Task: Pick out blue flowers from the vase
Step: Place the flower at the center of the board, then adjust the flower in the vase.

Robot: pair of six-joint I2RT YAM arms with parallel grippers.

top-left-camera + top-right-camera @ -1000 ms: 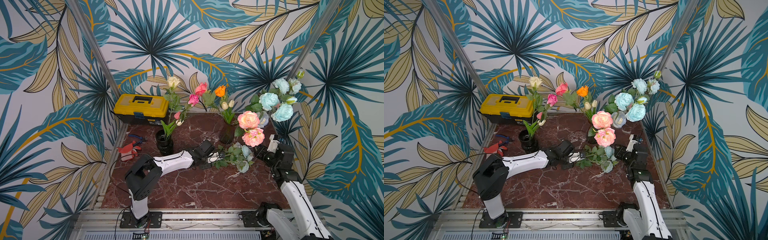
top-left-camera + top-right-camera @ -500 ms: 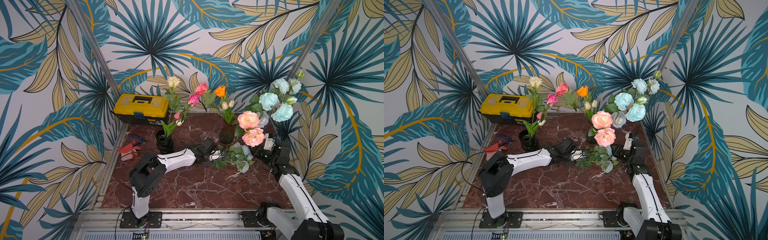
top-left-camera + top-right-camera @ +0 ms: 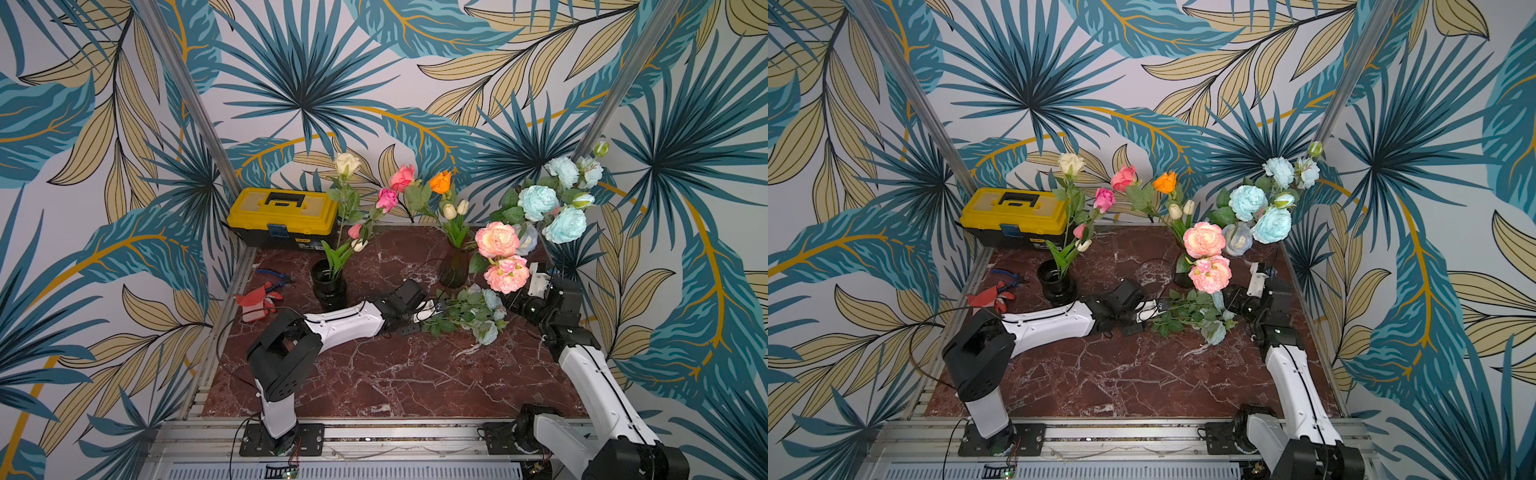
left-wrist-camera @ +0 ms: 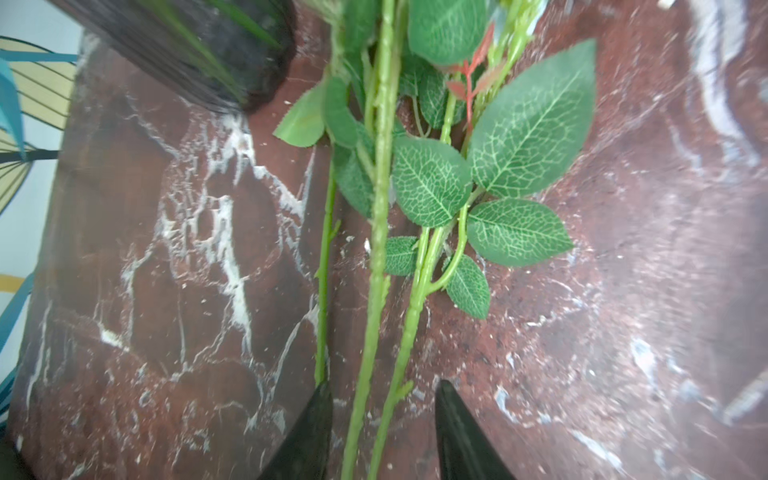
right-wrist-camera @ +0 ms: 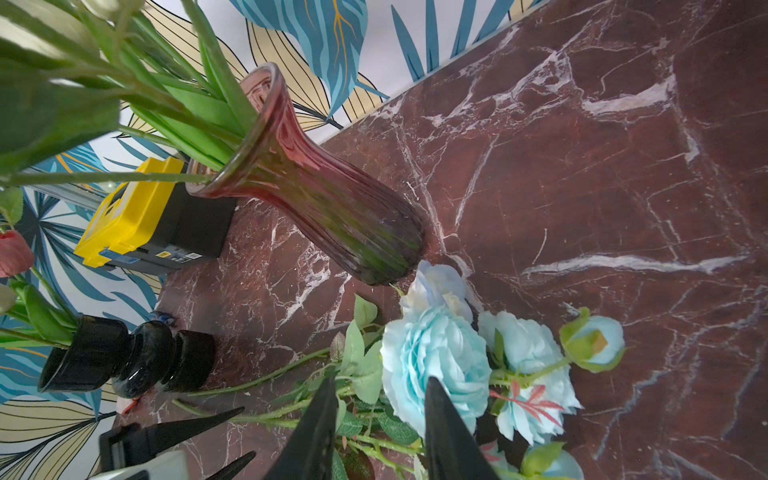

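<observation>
Lying spray: pale aqua-blue ruffled fabric flowers on green leafy plastic stems [image 3: 469, 311], flat on the red-brown marble tabletop [image 3: 374, 374], between the two tools.
Left tool: left tool [image 4: 382, 399] has its fingers spread. Two green stems [image 4: 379, 249] run through the gap and neither is pinched. A thinner third stem ends at the tip of one finger.
Right tool: right tool [image 5: 380, 399] also has its fingers spread and pinches nothing. It hangs over the leaves, with the biggest bloom [image 5: 436, 361] just ahead of the fingertips.
Long axis: the spray runs tool to tool, cut ends at the left tool and heads at the right tool.
Standing blooms: more aqua-blue flowers [image 3: 538, 202] stand upright above and beyond the right tool, heads up, behind pink-peach peonies [image 3: 496, 239]. Where their stems are seated is hidden.
Vase: a maroon ribbed glass vase [image 5: 324, 208] stands ahead of the right tool, just beside the lying heads, and holds green blades.
Handling, judged: the flowers are likely light. The stems look springy and bendable, and ridged enough to grip. The petals are soft and crush easily, and the leaves could snag on neighbours.
Hold point, judged: the bare stem below the lowest leaves, never the head. For the upright ones, draw along the stem's own line.
</observation>
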